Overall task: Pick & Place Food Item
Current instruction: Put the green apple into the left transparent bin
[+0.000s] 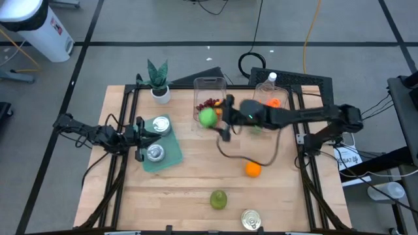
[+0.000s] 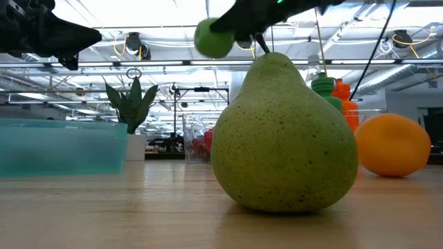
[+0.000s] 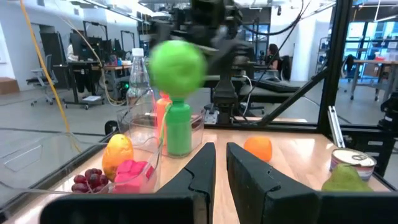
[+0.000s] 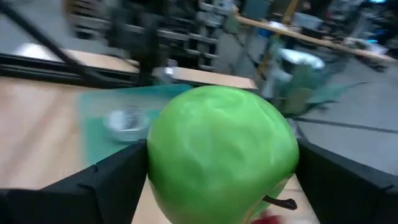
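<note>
Up above the table, a green apple (image 1: 207, 117) sits between the wide-spread fingers of the right gripper (image 1: 215, 119), which grips it beside the clear container (image 1: 209, 88) of fruit at the far side. Off left, the left gripper (image 1: 142, 140) waits, fingers shut, over the teal tray (image 1: 171, 151).

Taking the clear container (image 1: 210, 98) at the back of the table (image 1: 196, 189) as the landmark, the potted plant (image 1: 159, 81) is standing to its left, the bottles (image 1: 271, 94) are standing to its right, and the apple (image 1: 208, 117) is hanging just in front of it, between the fingers of the right pincer (image 1: 215, 119). Further forward and to the left of the container, the tray (image 1: 163, 150) is lying with two cans (image 1: 160, 125) on it and the left pincer (image 1: 140, 138) sitting at its left edge. Forward and to the right of the container the orange (image 1: 253, 170) is lying, with the pear (image 1: 218, 199) and another can (image 1: 251, 219) sitting near the table's front edge.
</note>
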`<act>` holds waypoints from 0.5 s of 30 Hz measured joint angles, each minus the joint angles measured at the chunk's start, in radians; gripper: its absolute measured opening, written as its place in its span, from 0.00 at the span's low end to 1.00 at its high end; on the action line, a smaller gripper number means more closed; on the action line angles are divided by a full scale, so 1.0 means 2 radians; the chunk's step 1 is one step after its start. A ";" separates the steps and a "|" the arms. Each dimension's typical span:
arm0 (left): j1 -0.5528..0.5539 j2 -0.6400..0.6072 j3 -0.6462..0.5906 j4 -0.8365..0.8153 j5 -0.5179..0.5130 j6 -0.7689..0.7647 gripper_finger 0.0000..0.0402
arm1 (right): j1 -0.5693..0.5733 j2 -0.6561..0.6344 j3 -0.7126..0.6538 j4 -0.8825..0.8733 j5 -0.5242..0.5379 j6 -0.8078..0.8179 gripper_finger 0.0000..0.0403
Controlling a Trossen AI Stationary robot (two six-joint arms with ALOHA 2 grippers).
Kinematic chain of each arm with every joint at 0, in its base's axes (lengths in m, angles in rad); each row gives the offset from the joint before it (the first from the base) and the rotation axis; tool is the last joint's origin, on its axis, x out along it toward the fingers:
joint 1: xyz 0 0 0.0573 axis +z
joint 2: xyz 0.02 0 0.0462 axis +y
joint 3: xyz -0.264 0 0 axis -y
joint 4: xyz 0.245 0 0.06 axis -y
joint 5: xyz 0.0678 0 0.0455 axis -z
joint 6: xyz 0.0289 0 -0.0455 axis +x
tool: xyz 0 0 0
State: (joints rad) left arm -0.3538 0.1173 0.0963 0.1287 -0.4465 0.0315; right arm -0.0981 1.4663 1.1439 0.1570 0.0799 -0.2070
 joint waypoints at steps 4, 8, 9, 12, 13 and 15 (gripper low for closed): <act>0.000 0.000 0.000 0.000 0.000 0.007 0.12 | -0.050 0.051 0.044 0.001 0.001 -0.025 0.89; 0.000 0.000 0.000 0.001 0.000 0.006 0.12 | -0.106 0.107 0.076 -0.003 0.000 -0.003 0.89; 0.000 0.000 0.000 0.001 0.000 0.006 0.12 | -0.118 0.118 0.078 -0.006 -0.001 0.007 0.89; 0.000 0.000 0.000 0.001 0.000 0.006 0.12 | -0.143 0.150 0.078 -0.008 -0.001 0.018 0.89; 0.000 0.000 0.000 0.001 0.000 0.006 0.12 | -0.149 0.159 0.078 -0.009 -0.002 0.018 0.89; 0.000 0.000 0.000 0.001 0.000 0.006 0.12 | -0.157 0.176 0.078 -0.009 -0.003 0.019 0.89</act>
State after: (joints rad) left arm -0.3538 0.1176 0.0963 0.1314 -0.4458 0.0440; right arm -0.4124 1.8187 1.3006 0.1389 0.0731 -0.1692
